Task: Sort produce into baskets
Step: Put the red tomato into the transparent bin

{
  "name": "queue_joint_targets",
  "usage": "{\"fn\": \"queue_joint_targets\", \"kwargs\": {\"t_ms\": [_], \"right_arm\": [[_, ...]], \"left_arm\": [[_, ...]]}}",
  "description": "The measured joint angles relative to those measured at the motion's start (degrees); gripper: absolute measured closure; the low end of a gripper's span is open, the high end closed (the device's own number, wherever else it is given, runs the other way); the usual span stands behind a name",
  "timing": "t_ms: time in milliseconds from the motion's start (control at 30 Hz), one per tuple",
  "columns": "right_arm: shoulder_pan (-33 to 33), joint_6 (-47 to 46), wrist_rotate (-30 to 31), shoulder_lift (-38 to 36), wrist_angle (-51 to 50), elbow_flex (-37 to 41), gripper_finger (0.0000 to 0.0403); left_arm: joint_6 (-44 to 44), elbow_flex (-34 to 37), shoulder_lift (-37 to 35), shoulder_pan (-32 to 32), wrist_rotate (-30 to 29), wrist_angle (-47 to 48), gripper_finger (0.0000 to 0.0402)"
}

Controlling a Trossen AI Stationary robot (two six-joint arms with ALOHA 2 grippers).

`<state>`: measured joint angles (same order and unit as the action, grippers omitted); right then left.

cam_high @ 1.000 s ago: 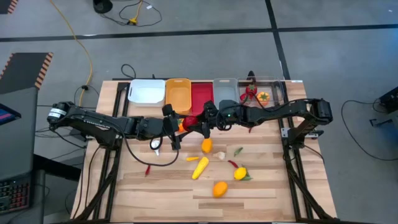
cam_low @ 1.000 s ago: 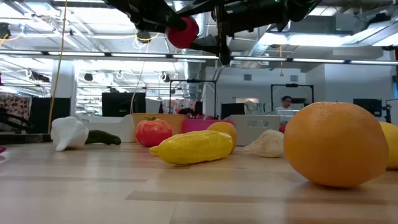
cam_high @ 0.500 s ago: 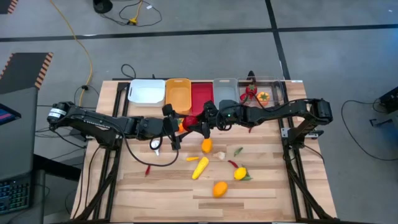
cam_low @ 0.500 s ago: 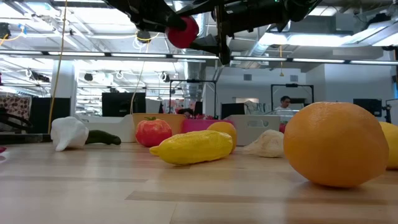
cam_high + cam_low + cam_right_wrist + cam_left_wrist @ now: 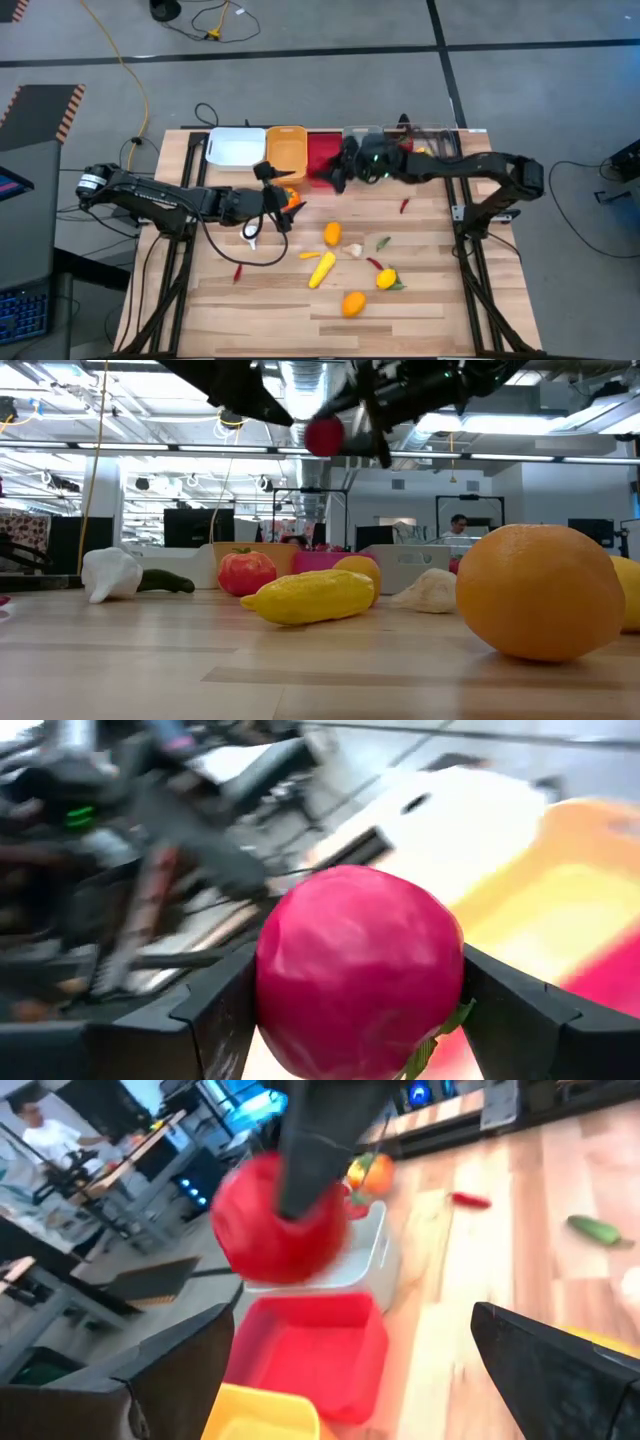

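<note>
My right gripper (image 5: 331, 177) is shut on a red tomato (image 5: 360, 970) high over the near end of the red bin (image 5: 323, 148). The tomato also shows in the low view (image 5: 324, 436) and in the left wrist view (image 5: 280, 1215). My left gripper (image 5: 283, 200) is open and empty just left of it, near a second tomato (image 5: 246, 572) resting on the table. White (image 5: 236, 147), orange (image 5: 286, 150), grey (image 5: 362, 143) and clear (image 5: 432, 140) bins stand in a row along the far edge. My right gripper pinches the tomato by two opposite sides (image 5: 275, 980) between its two fingers. The fingers reach in from the table's right. The tomato is lifted clear, above the red bin, with its green leaf (image 5: 432, 1042) turned down.
Loose produce lies on the table's middle and near part: an orange pepper (image 5: 332, 234), corn (image 5: 321, 268), a lemon (image 5: 386, 279), an orange fruit (image 5: 353, 303), chillies (image 5: 238, 272) (image 5: 404, 205) and garlic (image 5: 353, 250). The clear bin holds a few pieces.
My right gripper has carried the red tomato away from my left gripper, toward the table's far edge and a little right, to above the red bin. The tomato has stayed at about the same height. My left gripper has opened wider, letting go of the tomato, near where it was.
</note>
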<state>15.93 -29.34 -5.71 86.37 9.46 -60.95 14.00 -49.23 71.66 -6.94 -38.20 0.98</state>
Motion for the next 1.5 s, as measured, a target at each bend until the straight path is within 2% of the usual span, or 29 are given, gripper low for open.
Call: {"fn": "queue_joint_targets", "kwargs": {"t_ms": [133,367,567,933,1500], "right_arm": [[6.2,3.9,4.2,-4.0,-9.9,0.0,0.0086],[17.5,8.9,16.1,-6.6,-29.9,0.0,0.0086],[25.5,9.3,16.6,-5.3,-39.9,0.1,0.0079],[31.5,11.8,16.4,-4.5,-42.4,0.1,0.0069],[31.0,11.8,16.3,-4.5,-42.5,0.1,0.0068]], "left_arm": [[0.0,0.0,0.0,0.0,0.5,2.7,0.0009],[-0.1,0.0,0.0,0.0,6.3,6.7,0.0009],[-0.2,0.0,0.0,0.0,10.6,7.9,0.0009],[-2.8,0.0,0.0,0.0,12.1,11.0,0.0009],[-9.1,0.0,0.0,0.0,12.2,13.2,0.0009]]}}
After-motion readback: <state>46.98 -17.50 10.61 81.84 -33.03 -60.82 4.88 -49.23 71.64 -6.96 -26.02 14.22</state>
